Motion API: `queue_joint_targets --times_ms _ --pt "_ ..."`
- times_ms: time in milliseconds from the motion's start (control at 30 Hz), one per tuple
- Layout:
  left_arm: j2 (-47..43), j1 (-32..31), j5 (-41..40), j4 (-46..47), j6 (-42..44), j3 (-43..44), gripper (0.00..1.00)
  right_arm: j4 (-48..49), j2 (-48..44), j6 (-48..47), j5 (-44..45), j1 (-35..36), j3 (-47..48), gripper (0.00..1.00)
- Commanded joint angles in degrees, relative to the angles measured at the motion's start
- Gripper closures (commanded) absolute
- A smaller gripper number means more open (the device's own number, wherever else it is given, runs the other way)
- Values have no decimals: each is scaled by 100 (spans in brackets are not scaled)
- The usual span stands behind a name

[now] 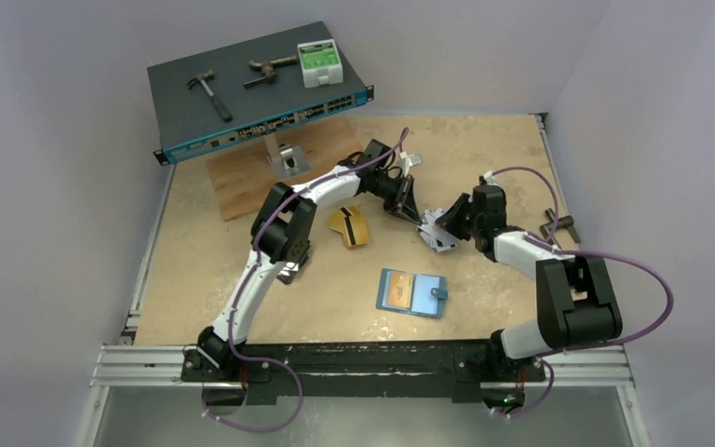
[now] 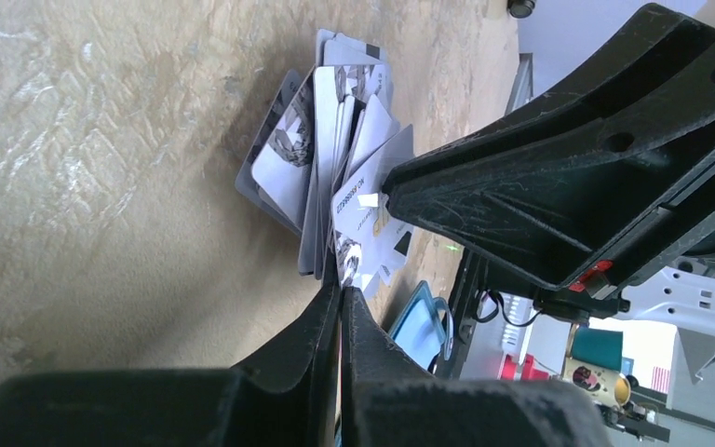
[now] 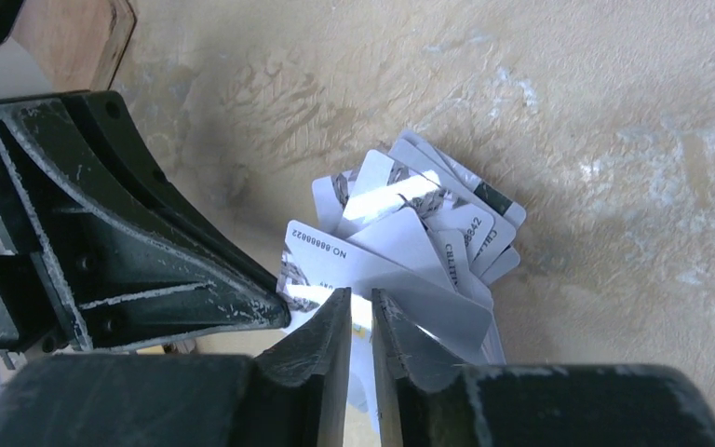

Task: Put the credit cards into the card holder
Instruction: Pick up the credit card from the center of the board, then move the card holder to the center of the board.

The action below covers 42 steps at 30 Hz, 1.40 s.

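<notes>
Top external view, back left: a dark network switch (image 1: 242, 102) sits raised on a wooden board (image 1: 242, 186). On its lid are a hammer (image 1: 209, 93), a dark clamp (image 1: 265, 72) and a green-and-white box (image 1: 320, 63). The left arm (image 1: 270, 251) reaches from its base toward the middle of the table (image 1: 484, 149). Just right of its elbow, two overlapping gold cards (image 1: 349, 226) with dark stripes lie flat on their own. Further right and nearer the front edge, the teal card holder (image 1: 412, 291) lies flat with its snap tab on the right, well apart from both arms' tips.

Behind the holder, at mid-table, the left gripper (image 1: 411, 210) and the right gripper (image 1: 449, 223) meet tip to tip at a fan of cards (image 1: 438, 237), silver-grey and white. In the left wrist view, the left fingers (image 2: 321, 317) are pressed together on the near edge of the fan. In the right wrist view, the right fingers (image 3: 386, 321) are slightly open with one pale card in the thin slit between them, and the rest splay outward above the tabletop. I cannot tell whether the far end of the fan touches the table.

Far right, a small dark object (image 1: 559, 226) lies beside the wall.
</notes>
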Motion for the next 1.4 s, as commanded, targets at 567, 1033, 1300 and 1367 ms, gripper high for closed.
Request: queue_joint_targets --times_ms 567,1033,1300,1367 --pt "-742 249 1145 -467 1154 -482 100 -1329 -687 -2123 -1838 -179 1249 49" --pt "-1515 294 2354 248 595 -1234 100 -988 -766 -2253 -3259 -219 962 49" --pt "-2076 372 2515 -1238 1867 -1298 100 -694 -1480 -1850 -3916 -240 328 53" --pt "-2183 405 2511 -1564 2134 -1319 100 -632 -1766 -1679 -4040 -242 201 57"
